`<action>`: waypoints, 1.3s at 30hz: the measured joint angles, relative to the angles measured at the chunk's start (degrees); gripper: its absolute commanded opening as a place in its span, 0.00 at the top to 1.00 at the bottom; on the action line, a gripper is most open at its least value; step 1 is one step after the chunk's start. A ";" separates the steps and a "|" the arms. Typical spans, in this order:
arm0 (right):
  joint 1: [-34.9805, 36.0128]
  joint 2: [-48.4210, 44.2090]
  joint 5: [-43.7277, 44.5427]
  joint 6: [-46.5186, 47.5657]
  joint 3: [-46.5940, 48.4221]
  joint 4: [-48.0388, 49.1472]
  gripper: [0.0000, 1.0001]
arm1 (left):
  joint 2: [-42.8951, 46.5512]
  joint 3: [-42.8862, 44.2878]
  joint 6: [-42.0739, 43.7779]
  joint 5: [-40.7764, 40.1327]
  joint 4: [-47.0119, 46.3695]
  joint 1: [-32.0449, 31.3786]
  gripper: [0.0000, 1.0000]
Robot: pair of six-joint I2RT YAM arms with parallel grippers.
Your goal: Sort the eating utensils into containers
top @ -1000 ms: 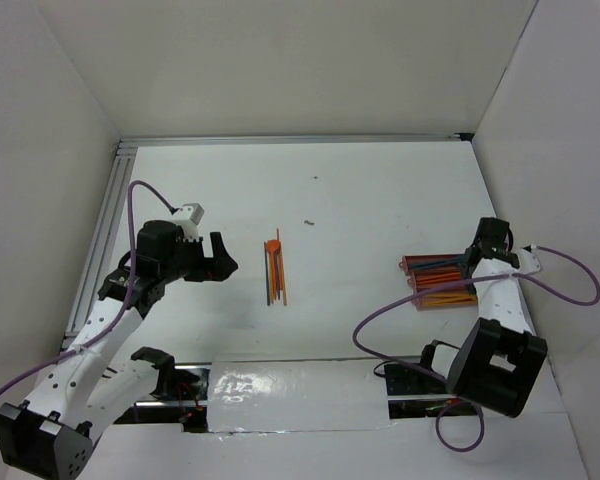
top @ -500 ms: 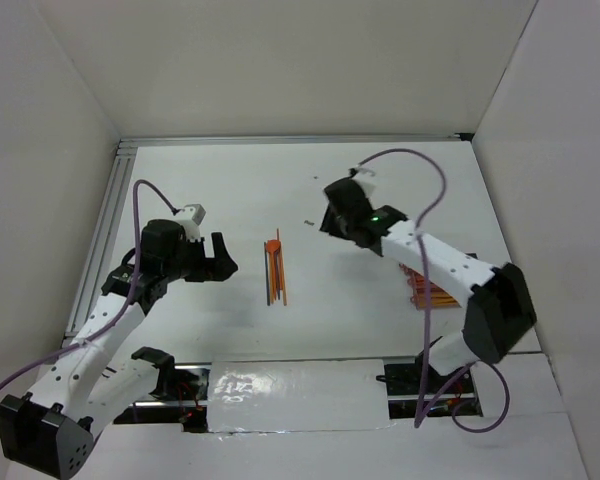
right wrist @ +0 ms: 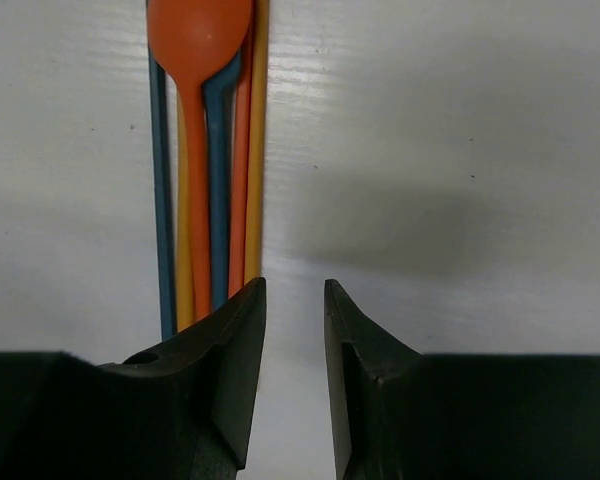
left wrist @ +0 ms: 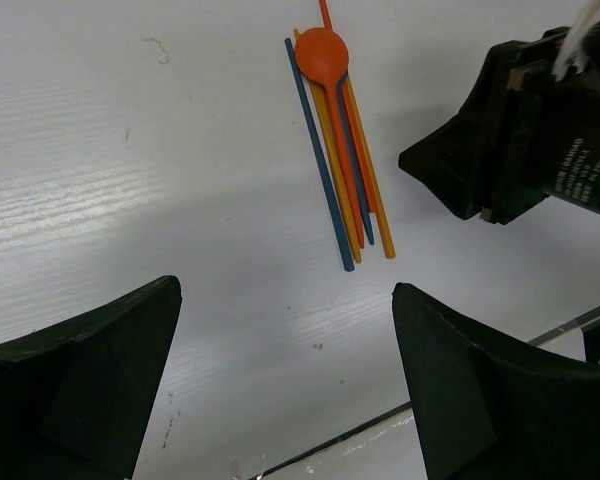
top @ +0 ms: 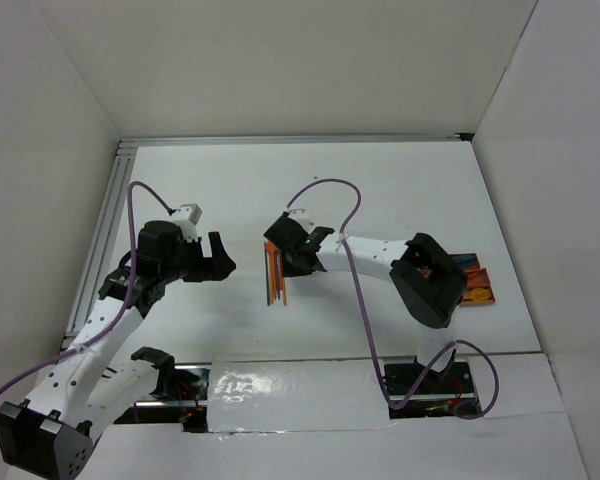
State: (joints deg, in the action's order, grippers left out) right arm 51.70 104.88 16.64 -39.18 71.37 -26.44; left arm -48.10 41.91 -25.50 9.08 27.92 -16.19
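Utensil bundle point(left wrist: 340, 170): orange and blue sticks lie side by side on the table point(top: 400, 190). An orange spoon point(right wrist: 198, 30) rests on top, its bowl at the far end.
Right gripper point(right wrist: 294, 300): just right of the bundle. The jaws are a narrow slit apart over bare table and grip nothing. One finger overlaps the sticks' near ends, and contact cannot be told.
Left gripper point(left wrist: 285, 290): left of the bundle and apart from it, with jaws spread wide and empty.
Container point(top: 477, 285): well right of the bundle, partly hidden behind the right arm, with orange and blue pieces inside.
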 measured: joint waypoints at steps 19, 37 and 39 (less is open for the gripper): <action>2.16 5.84 -2.32 0.11 1.84 0.02 0.72 | 1.20 0.00 0.13 -0.07 -0.02 0.00 0.00; -9.73 1.01 1.22 -11.91 -2.05 -7.61 1.00 | 2.34 0.00 1.38 -0.26 -0.07 0.00 0.00; -15.74 -6.38 2.93 -15.52 -6.14 -11.52 1.00 | 2.60 0.00 1.36 -0.28 -0.07 0.00 0.00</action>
State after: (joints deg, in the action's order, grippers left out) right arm 35.97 98.50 19.57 -54.70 65.23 -37.95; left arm -45.50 41.91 -24.14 8.80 27.86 -16.19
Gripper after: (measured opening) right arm 0.019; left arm 0.996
